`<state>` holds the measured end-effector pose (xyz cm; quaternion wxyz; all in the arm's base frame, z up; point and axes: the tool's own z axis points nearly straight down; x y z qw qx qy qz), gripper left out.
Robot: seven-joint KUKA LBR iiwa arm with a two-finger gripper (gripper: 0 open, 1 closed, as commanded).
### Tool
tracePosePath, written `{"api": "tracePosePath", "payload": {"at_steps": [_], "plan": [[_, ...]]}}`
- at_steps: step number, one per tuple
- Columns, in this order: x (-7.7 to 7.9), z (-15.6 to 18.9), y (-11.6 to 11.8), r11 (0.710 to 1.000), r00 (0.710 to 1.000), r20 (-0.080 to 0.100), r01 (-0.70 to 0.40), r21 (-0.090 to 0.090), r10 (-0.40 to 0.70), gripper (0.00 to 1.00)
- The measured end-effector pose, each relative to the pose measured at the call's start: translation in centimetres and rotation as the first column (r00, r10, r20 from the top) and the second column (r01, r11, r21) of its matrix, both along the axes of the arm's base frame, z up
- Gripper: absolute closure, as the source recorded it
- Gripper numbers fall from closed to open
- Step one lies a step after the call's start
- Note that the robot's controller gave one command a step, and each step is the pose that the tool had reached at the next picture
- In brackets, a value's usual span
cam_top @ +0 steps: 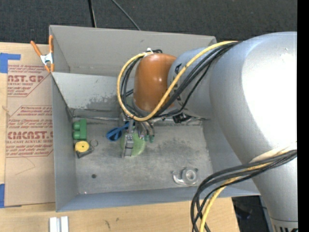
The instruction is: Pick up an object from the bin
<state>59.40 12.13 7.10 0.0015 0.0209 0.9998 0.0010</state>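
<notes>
My gripper point(129, 146) is low in the middle of the bin, below the orange wrist cover. It stands on or right against a pale green rounded thing point(139, 148) lying on the bin floor. A blue plastic piece point(116, 132) lies just to the gripper's left, partly hidden by the wrist.
At the bin's left wall sit a green block point(79, 129) and, just in front of it, a small yellow tape measure point(82, 147). A clear round tape roll point(186, 176) lies near the front right. The arm covers the bin's right side.
</notes>
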Motion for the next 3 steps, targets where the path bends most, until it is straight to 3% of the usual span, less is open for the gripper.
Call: {"api": "tracePosePath", "payload": {"at_steps": [1, 2, 3], "plan": [[0.1, 0.1, 0.0, 1.0, 1.0, 0.002, 0.001, 0.0, -0.001, 1.0], [0.2, 5.8, 0.1, 1.0, 1.0, 0.005, 0.0, 0.001, 0.0, 1.0], [0.4, 8.5, 0.2, 1.0, 1.0, 0.003, -0.001, 0.001, 0.001, 1.0]]}}
